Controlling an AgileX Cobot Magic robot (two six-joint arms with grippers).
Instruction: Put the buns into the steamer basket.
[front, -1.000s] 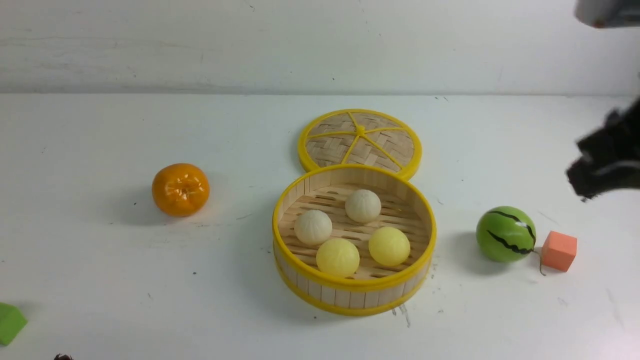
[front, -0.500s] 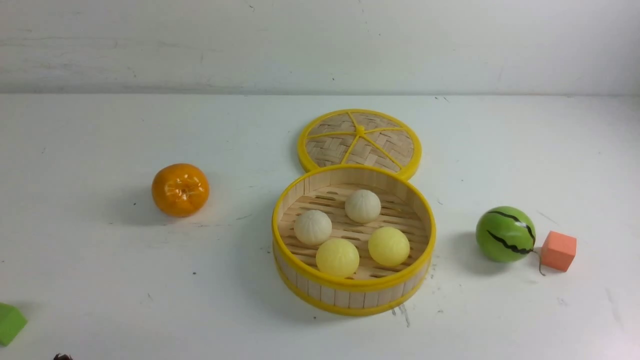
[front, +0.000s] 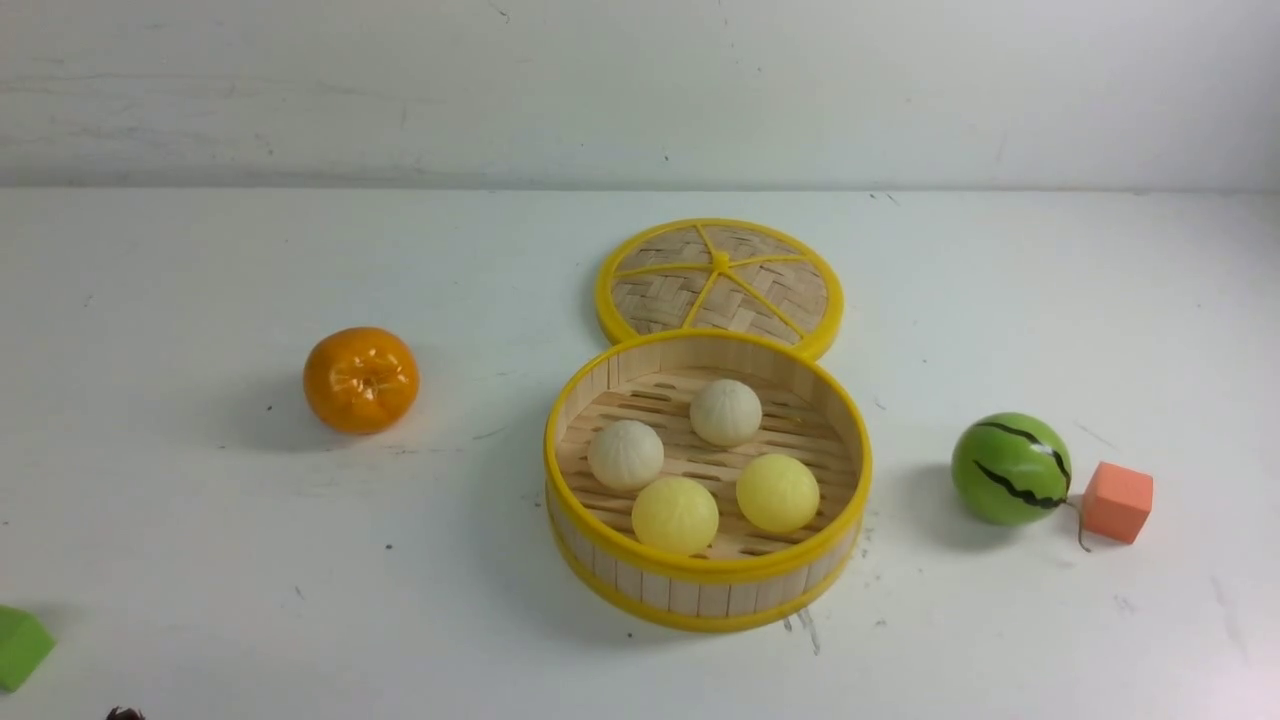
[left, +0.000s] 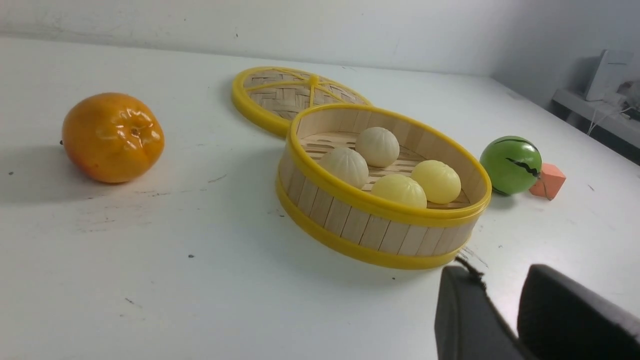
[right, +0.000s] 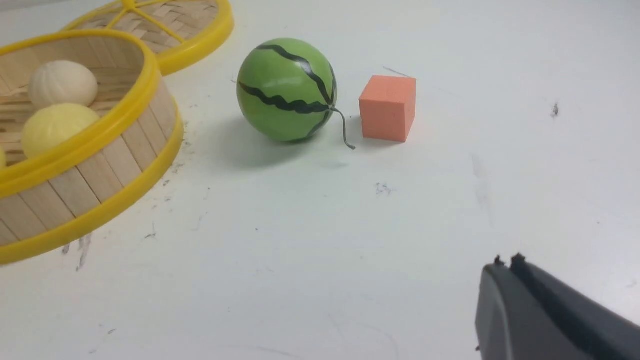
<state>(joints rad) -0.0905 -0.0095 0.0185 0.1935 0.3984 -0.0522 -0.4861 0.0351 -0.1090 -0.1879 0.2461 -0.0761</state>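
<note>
Front view: the steamer basket (front: 708, 596) stands upright near the middle of the tabletop (front: 400, 600). All four buns rest inside on its slatted floor. I log two off-white ones, the far bun (front: 726, 412) and the left bun (front: 626, 455), and two pale yellow ones, the near bun (front: 675, 515) and the right bun (front: 778, 493). The near bun sits close to the front wall.

The woven lid (front: 655, 300) lies flat just behind the basket, yellow spokes up; I cannot tell whether the two touch. The glossy orange tangerine (front: 361, 380) sits well apart, left of the basket. To the right I note the green, black-striped watermelon ball (front: 1011, 468), with a coral block (front: 1118, 502) just beside it. A green block (front: 22, 648) is cut off by the left edge.

Left wrist view: my left claw (left: 501, 269) has its fingertips apart, with bare tabletop visible between them and nothing gripped. Right wrist view: my right claw (right: 508, 267) has its tips together, holding nothing, over the tabletop.
</note>
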